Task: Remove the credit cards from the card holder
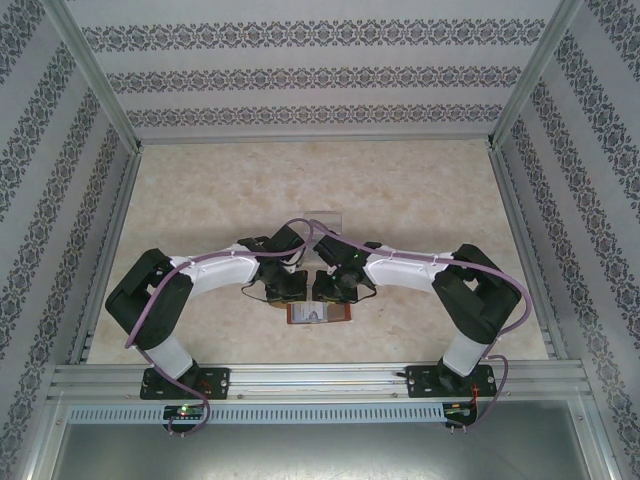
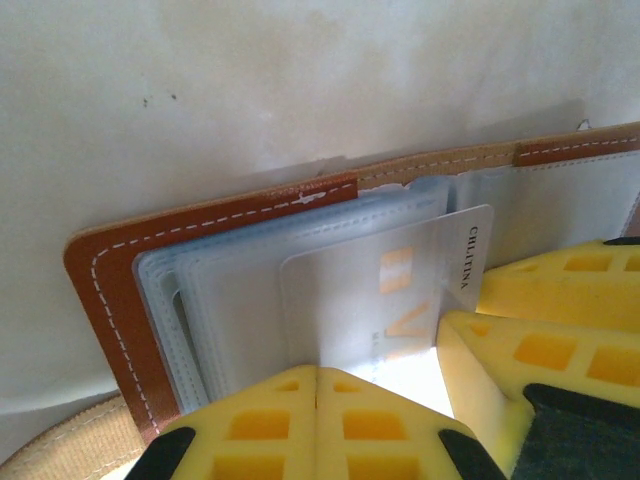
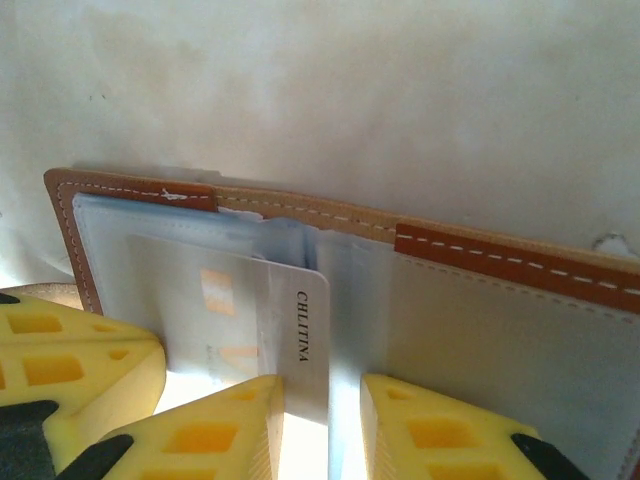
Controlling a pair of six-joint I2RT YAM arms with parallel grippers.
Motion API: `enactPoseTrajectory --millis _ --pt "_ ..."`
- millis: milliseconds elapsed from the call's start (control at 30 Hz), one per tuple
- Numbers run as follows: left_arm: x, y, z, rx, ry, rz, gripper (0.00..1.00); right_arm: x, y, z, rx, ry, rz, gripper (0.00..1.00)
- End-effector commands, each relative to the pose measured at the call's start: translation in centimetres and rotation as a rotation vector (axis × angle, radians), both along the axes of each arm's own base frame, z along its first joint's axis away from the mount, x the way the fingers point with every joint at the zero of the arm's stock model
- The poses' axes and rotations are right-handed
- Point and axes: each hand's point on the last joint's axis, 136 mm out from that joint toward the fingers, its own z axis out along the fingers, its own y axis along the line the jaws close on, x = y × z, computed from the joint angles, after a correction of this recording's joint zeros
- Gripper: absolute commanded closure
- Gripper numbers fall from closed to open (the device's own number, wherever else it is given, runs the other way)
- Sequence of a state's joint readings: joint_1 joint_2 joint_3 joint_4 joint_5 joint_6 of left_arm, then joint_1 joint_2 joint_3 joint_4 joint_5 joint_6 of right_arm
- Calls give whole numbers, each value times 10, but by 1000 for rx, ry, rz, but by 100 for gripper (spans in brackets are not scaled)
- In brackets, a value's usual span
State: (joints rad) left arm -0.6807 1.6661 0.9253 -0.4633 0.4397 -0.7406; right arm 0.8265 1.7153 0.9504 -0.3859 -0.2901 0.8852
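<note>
Meeting low over the near middle of the tabletop point(image 1: 320, 180), the left gripper point(image 1: 283, 288) and right gripper point(image 1: 335, 288) stand tip to tip, with the card holder point(image 1: 318, 314) lying open just below them. Bare marbled surface spreads well beyond both grippers and out to either side. The metal frame rail point(image 1: 320, 378) runs across just behind the arm bases, and patterned walls point(image 1: 320, 75) close the far end.

In the left wrist view, the left gripper point(image 2: 318, 400) has its yellow fingers pressed together, seam tight, at the near edge of the holder's clear sleeves point(image 2: 230, 290). I cannot tell whether anything is caught between them. The card holder's point(image 2: 100, 290) reddish-brown leather border, white-stitched, curves round a corner to the left of that gripper, with pale tabletop past it.

In the right wrist view, the right gripper point(image 3: 322, 400) has its fingers slightly parted. The printed edge of one credit card point(image 3: 300, 340) lies in the gap, close against the left finger point(image 3: 200, 430), with a sliver of sleeve showing before the other. The card is pale and glossy, with faint orange marks and dark lettering along one short side. It sits partly out of a grey-blue pocket near the holder's fold. The stitched far edge point(image 3: 500, 255) of the holder runs straight across ahead of that gripper.
</note>
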Motion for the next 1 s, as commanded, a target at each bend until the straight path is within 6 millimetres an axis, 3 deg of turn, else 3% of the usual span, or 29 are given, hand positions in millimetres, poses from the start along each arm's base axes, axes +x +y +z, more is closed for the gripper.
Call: enactPoseTrajectory --millis 0,367,967 --pt "-9 8 -11 53 22 -21 96 -3 4 -5 37 21 3 73" --pt "-10 9 -11 59 26 -22 97 0 17 14 140 1 -8 75" --pt "-12 10 -11 64 31 -27 96 -1 7 7 132 2 -24 88"
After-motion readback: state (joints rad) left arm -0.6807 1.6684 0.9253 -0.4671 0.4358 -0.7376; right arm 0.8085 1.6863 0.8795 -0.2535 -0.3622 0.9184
